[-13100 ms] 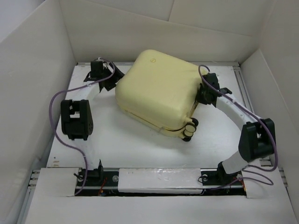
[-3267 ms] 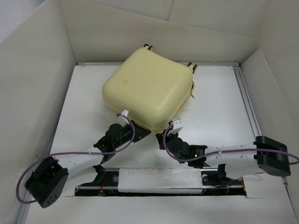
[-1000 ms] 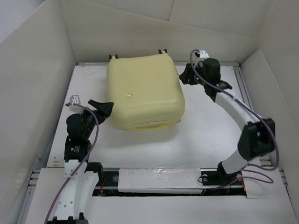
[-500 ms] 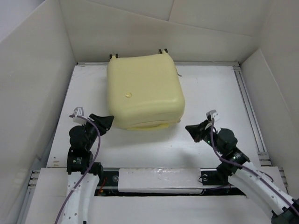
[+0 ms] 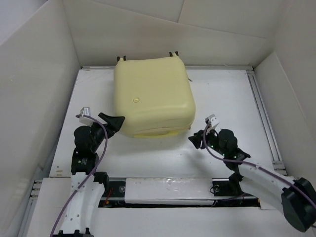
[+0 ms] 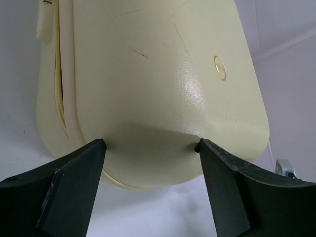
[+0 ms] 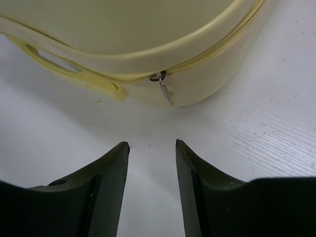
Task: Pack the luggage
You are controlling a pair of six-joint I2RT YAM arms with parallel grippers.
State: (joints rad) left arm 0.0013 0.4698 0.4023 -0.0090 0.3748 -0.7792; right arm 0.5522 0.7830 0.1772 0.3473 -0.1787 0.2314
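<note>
Suitcase (image 5: 153,94) lies flat on the table (image 5: 227,98), lid down, just ahead of both grippers.

Left gripper (image 5: 114,120) stands wide, one finger on either side of the near corner. Whether the tips press the shell, cannot tell. Right gripper (image 5: 194,139) is half parted and holds nothing.

Step in hand, by my reading: working the zip, left bracing, right lining up. Zipper pull (image 7: 165,91) hangs ahead of the right gripper, clear of its tips. Next move calls for a short advance and a narrow pinch on that small tab.

The right wrist view shows the pull and side handle (image 7: 74,69). Only the left wrist view shows the round badge (image 6: 220,67) close up. Only the overhead view shows the wheels (image 5: 173,54) on the side farthest from both grippers.
</note>
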